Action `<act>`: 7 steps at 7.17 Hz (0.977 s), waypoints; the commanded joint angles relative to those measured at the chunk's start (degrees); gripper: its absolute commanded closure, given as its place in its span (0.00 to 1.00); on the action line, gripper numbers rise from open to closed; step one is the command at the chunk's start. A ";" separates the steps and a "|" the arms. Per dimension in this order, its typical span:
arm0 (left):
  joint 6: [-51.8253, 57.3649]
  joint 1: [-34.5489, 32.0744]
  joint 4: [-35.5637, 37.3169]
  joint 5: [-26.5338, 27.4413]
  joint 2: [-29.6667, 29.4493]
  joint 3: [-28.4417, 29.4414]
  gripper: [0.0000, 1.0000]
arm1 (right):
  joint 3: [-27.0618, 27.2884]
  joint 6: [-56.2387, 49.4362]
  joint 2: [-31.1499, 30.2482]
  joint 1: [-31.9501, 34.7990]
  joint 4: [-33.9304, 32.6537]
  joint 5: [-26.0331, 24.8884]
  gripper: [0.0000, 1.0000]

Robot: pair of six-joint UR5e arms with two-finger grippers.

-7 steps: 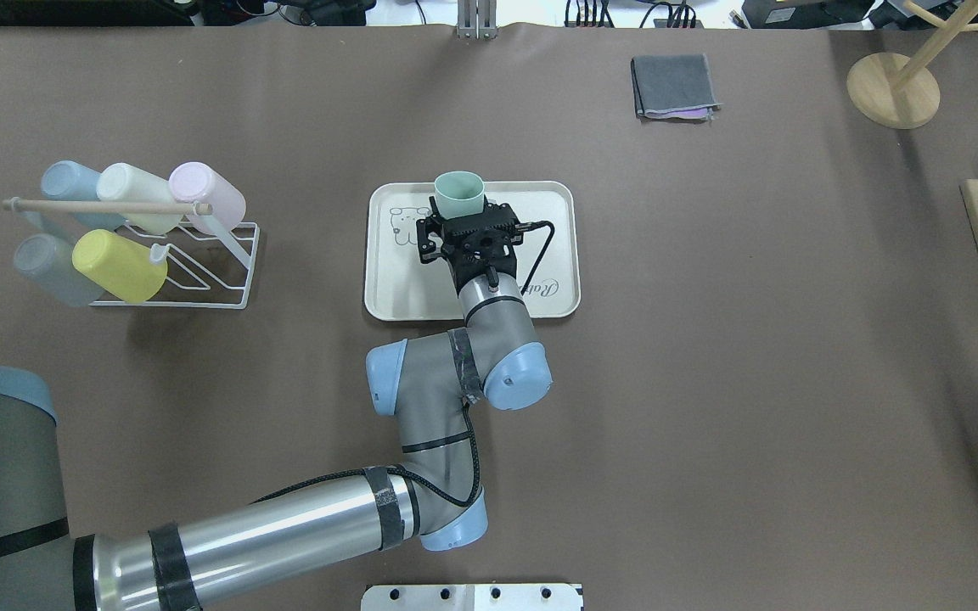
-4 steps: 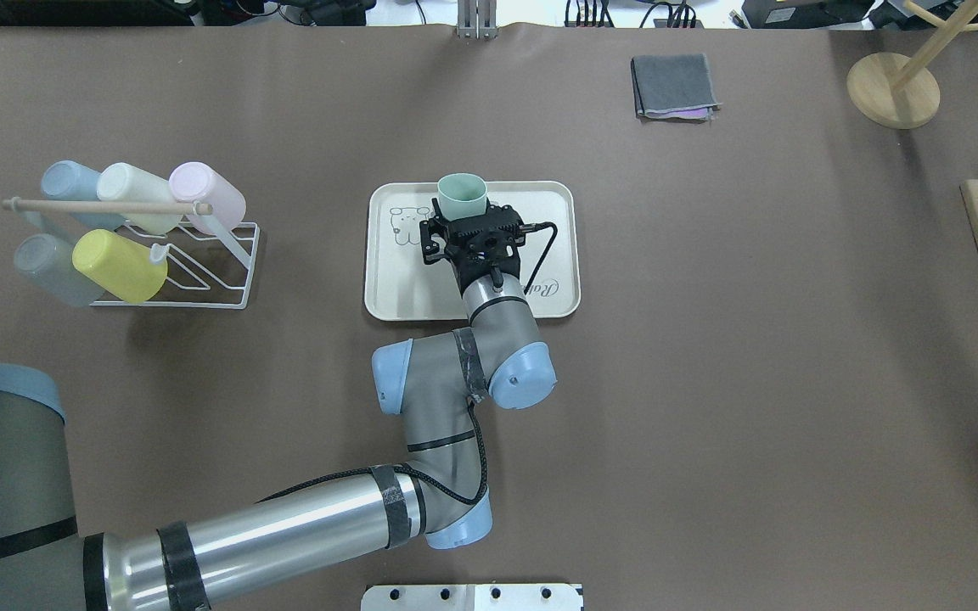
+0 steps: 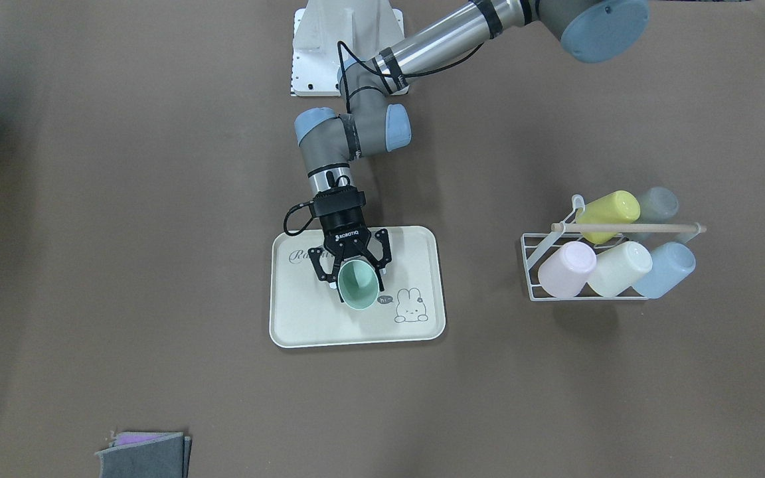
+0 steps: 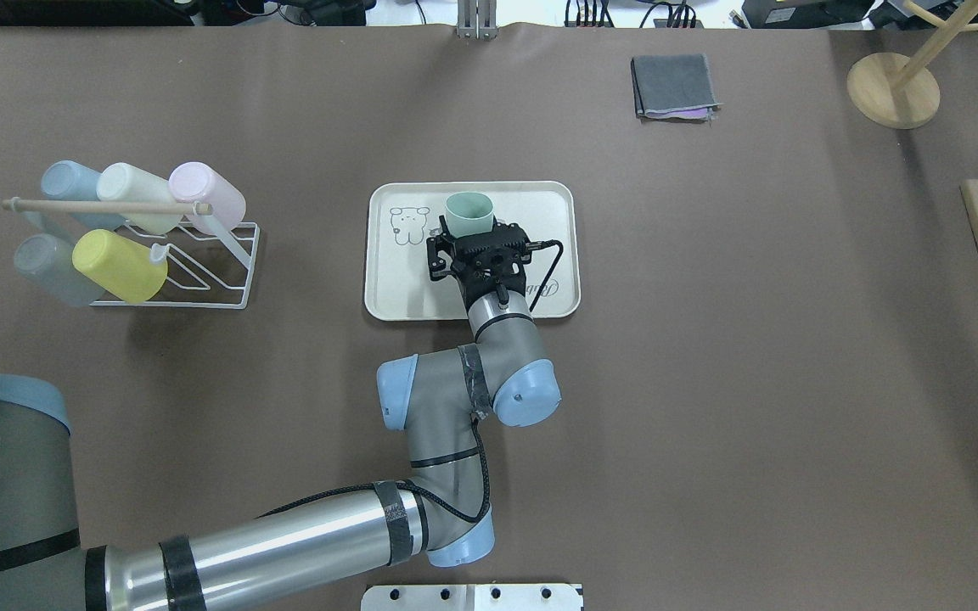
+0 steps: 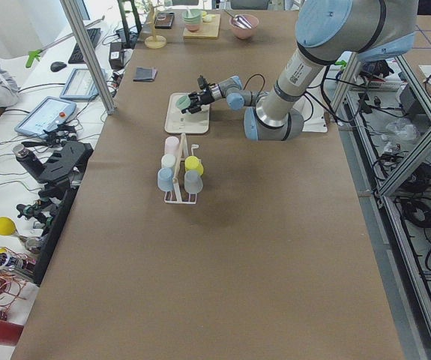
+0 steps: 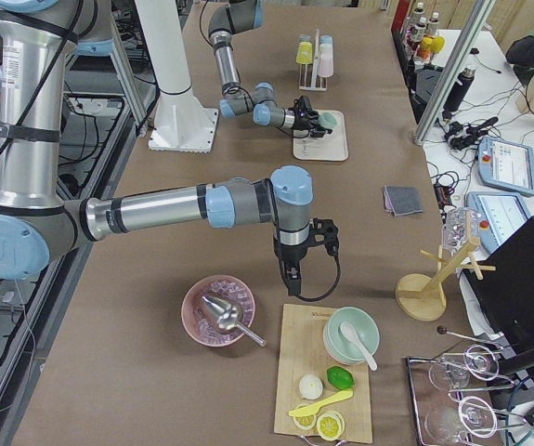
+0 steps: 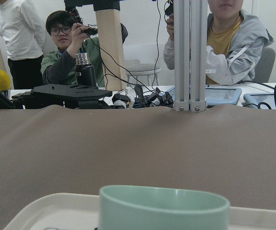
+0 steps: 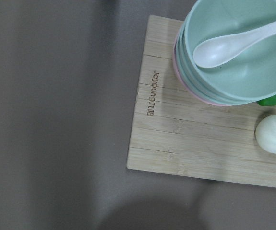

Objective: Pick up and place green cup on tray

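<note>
Across the middle of the brown counter (image 4: 710,382) you are seeing the left arm (image 4: 285,543) reaching from the robot's near edge out toward your edge, its wrist hanging over the tray (image 4: 387,288). That cream tray is lying flat about midway between the counter's two ends, somewhat closer to your edge than to the robot's, with its rabbit drawing showing. Toward the counter's left end a white wire rack (image 3: 528,265) is holding five cups on their sides, well apart from the tray. At the right end a wooden board (image 8: 200,139) is carrying a stack of bowls (image 8: 238,52) with a white spoon lying in the top one, and the right arm is hanging over the brown surface just beside that board. Near your edge, toward the right end, a folded grey cloth (image 4: 674,86) is lying. The green cup (image 4: 468,214) is sitting mouth-up over the tray's half nearest you, close to that long rim, leaning slightly; you cannot tell whether its base is touching the tray. The left gripper (image 3: 356,273) is pinching it, one black finger pressing on each side of its wall. The right gripper (image 6: 292,277) is pointing down, and its fingers are spread wide.
</note>
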 commanded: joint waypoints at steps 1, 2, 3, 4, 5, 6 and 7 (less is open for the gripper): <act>0.00 0.30 -0.09 -0.02 0.27 -0.60 0.21 | -0.38 3.48 0.43 0.22 0.07 4.06 0.00; -0.09 1.26 -0.09 0.15 0.44 -0.78 0.21 | -0.73 3.40 0.26 0.39 -0.02 4.15 0.00; -0.52 1.70 -0.09 0.42 0.62 -1.57 0.17 | -0.73 3.31 0.26 0.65 -0.02 4.15 0.00; -0.53 1.71 -0.26 0.59 0.71 -1.66 0.16 | -0.73 3.31 0.26 1.09 0.07 4.15 0.00; -0.53 1.71 -0.44 0.77 1.06 -2.62 0.04 | -0.64 3.31 0.26 1.18 0.07 4.06 0.00; -0.44 1.88 -0.44 0.94 2.19 -4.54 0.02 | -0.47 3.40 0.44 1.18 0.07 3.97 0.00; -0.44 1.88 -0.44 0.86 4.03 -7.09 0.02 | -0.12 3.49 0.61 1.97 -0.19 4.23 0.00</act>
